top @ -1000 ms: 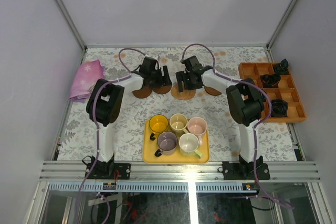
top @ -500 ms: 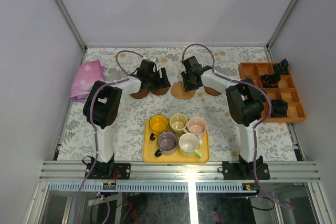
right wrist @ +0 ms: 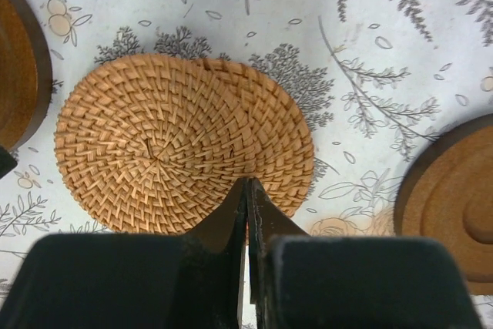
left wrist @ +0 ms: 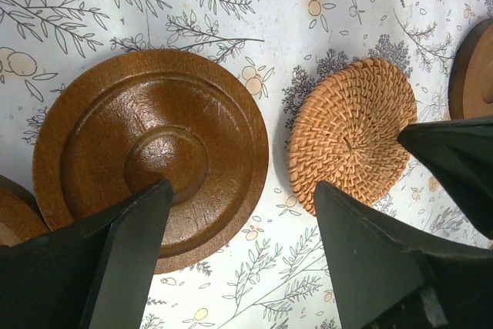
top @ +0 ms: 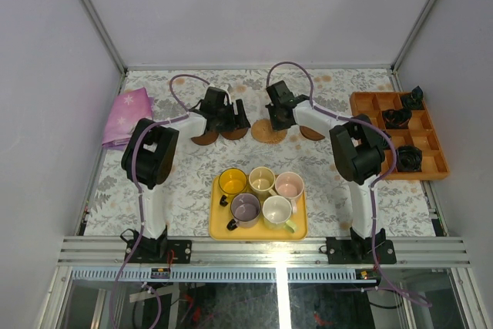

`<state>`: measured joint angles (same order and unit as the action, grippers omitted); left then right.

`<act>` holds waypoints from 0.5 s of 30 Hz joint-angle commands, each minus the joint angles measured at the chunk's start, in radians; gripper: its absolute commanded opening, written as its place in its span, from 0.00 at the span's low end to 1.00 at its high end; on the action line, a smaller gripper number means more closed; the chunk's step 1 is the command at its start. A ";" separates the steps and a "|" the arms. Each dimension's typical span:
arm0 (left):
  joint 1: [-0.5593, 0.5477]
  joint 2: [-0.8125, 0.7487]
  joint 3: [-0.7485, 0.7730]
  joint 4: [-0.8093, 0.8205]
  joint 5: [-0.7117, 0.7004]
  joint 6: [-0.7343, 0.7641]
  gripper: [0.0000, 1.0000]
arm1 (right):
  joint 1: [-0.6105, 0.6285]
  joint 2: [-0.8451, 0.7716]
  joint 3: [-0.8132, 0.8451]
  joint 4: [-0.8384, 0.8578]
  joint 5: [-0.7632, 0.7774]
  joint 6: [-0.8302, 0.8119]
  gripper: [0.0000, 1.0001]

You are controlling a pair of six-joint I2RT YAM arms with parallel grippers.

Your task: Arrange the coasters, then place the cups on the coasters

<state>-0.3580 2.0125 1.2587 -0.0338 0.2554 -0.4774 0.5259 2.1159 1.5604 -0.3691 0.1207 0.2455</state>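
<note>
Right gripper [right wrist: 248,190] was shut tight at the near rim of the 2 woven coasters [right wrist: 166,148], which lay overlapped. Likely the aim was to drag the top 1 off, but I couldn't tell if it had the rim. Left gripper [left wrist: 240,213] hung open over a brown coaster [left wrist: 154,144] just beside them, probably the next to space out. 5 cups [top: 262,194] sat on the tray [top: 218,230], none on a coaster yet.
</note>
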 commanded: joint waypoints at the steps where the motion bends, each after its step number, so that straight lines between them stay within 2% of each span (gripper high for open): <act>1: -0.004 0.071 -0.064 -0.194 0.034 -0.007 0.76 | 0.005 -0.014 0.063 -0.005 0.060 -0.030 0.00; 9: -0.010 0.032 -0.029 -0.190 0.071 0.012 0.76 | 0.004 -0.039 0.036 0.003 0.072 -0.008 0.03; 12: -0.024 0.012 -0.009 -0.190 0.093 0.032 0.73 | 0.005 -0.034 0.026 -0.013 0.094 0.004 0.03; 15: -0.045 0.002 0.018 -0.190 0.107 0.051 0.64 | 0.005 -0.045 -0.003 -0.004 0.100 0.017 0.03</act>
<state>-0.3641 2.0056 1.2667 -0.0746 0.3008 -0.4599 0.5255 2.1178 1.5795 -0.3756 0.1764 0.2413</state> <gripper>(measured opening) 0.698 0.033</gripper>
